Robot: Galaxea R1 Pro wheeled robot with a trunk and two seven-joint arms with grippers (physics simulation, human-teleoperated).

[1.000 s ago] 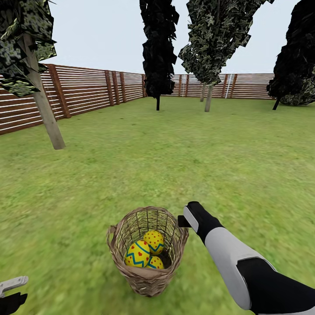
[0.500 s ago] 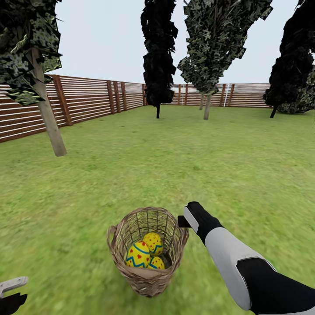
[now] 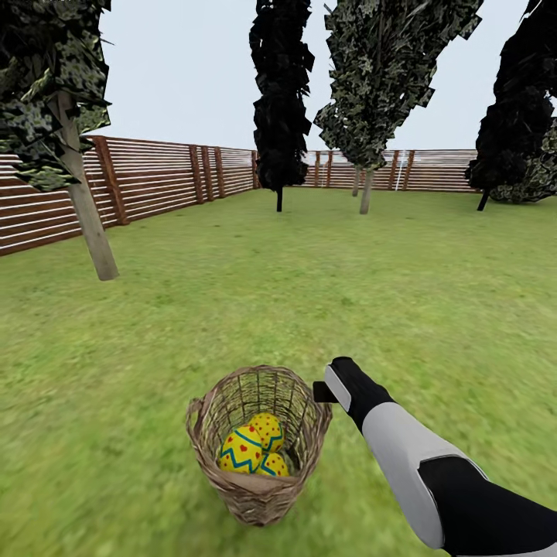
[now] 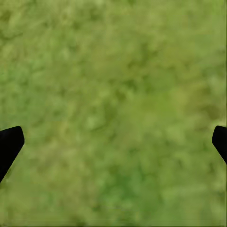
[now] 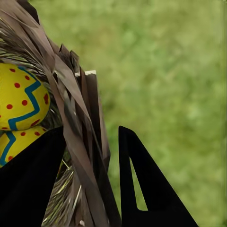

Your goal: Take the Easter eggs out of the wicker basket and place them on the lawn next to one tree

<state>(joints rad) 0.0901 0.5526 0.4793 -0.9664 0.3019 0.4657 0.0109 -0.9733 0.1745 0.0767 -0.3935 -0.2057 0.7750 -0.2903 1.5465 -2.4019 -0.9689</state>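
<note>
- Your wicker basket [image 3: 259,445] hangs from your right gripper above the lawn [image 3: 309,294], close in front of you in the head view.
- All three Easter eggs [image 3: 251,452] sit clustered together inside it: yellow, with red dots and blue zigzag bands.
- Your right gripper [image 5: 87,165] is at the basket's right rim. In the right wrist view the woven wall runs between the two dark fingers, one finger [image 5: 33,184] on the egg side, the other over grass. The jaws stand apart around the rim and hold it.
- Two of the eggs show in that wrist view, the upper egg [image 5: 21,97] just beside the inner finger.
- Your left gripper [image 4: 113,146] is spread wide, its fingertips [image 4: 9,144] at opposite edges of the left wrist view, with plain grass between them and nothing held.
- A speckled tree [image 3: 85,209] with a pale trunk stands left of the basket, well apart from it.
- Another speckled tree [image 3: 365,189] and an all-black tree [image 3: 278,116] stand farther back, near the slat fence [image 3: 155,182].
</note>
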